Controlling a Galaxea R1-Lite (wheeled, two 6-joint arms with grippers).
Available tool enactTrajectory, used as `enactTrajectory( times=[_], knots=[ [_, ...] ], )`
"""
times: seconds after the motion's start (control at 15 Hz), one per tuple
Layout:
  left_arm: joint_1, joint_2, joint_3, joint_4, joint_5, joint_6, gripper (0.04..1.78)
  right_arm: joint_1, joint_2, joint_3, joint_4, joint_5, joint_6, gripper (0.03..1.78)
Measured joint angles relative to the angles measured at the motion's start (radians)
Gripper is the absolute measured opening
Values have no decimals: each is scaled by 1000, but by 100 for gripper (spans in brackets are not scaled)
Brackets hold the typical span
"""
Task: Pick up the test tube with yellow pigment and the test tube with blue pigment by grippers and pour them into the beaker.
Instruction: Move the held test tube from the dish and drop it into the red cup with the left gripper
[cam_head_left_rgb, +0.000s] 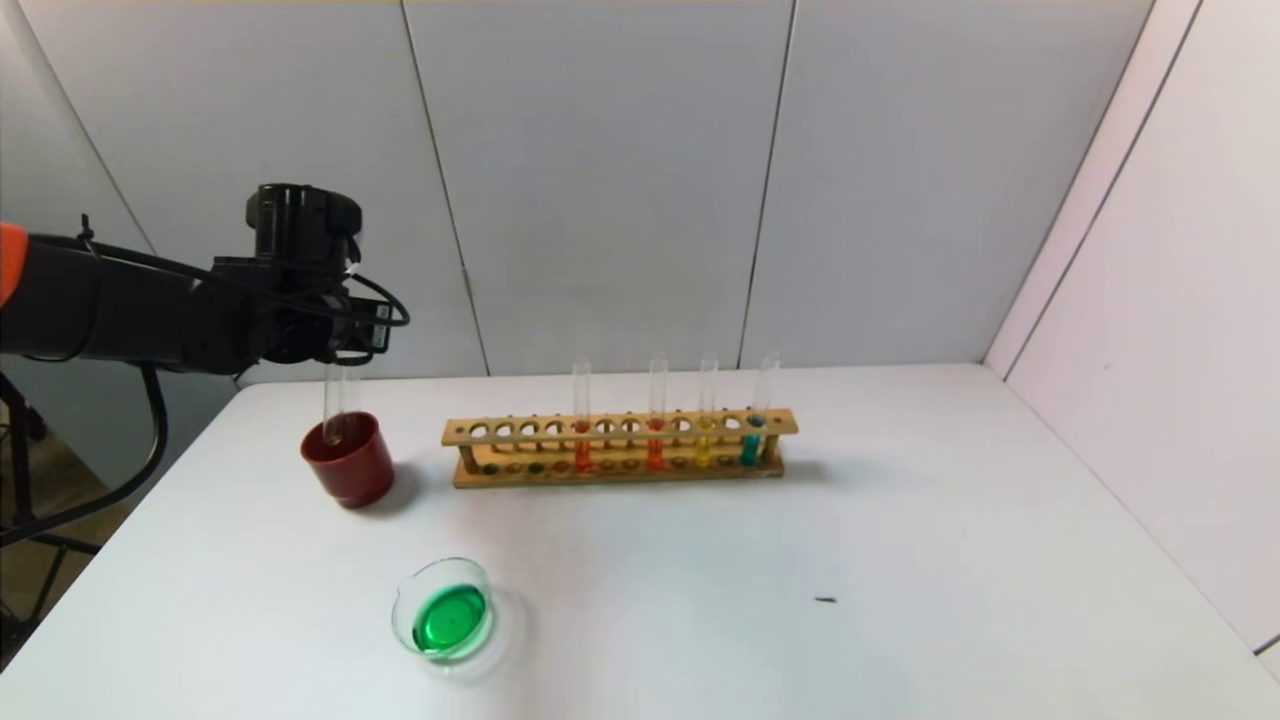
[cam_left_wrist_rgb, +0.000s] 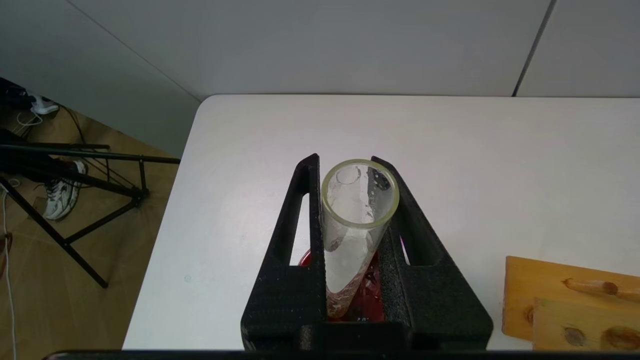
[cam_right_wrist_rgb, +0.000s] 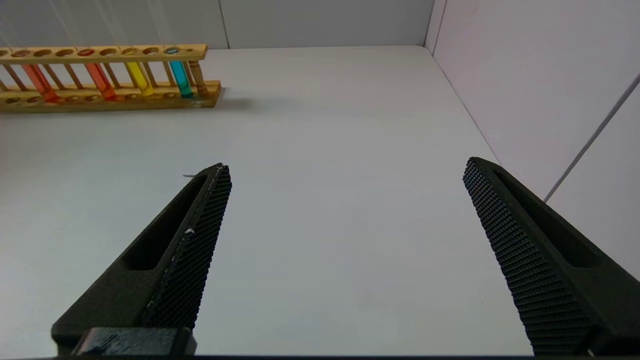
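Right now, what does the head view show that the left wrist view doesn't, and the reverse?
Only the head view shows the beaker holding green liquid near the table's front, plus the four tubes standing in the rack: two orange, one yellow, one teal. Only the left wrist view shows that the left gripper is shut on an empty test tube, seen down its open mouth, and the floor and stand beyond the table's edge. Both show that tube reaching into the red cup, the rack's end, and the white table. Neither shows the right gripper.

Beaker (cam_head_left_rgb: 443, 610) holding green liquid, empty clear tube (cam_head_left_rgb: 340, 405) upright over red cup (cam_head_left_rgb: 350, 462)
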Motion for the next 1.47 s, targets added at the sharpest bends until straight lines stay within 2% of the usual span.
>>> enactTrajectory(
  times=[0.8, 1.07, 1.27, 1.47],
  knots=[
    [14, -27, 280, -213, -42, 3, 34, 0, 0, 0, 0, 0, 0, 170],
    [15, -27, 332, -269, -46, 3, 38, 0, 0, 0, 0, 0, 0, 170],
    [16, -25, 343, -283, -46, 5, 62, 0, 0, 0, 1, 0, 0, 170],
    [16, -32, 338, -283, -46, 10, 112, 0, 0, 0, 0, 0, 0, 170]
  ],
)
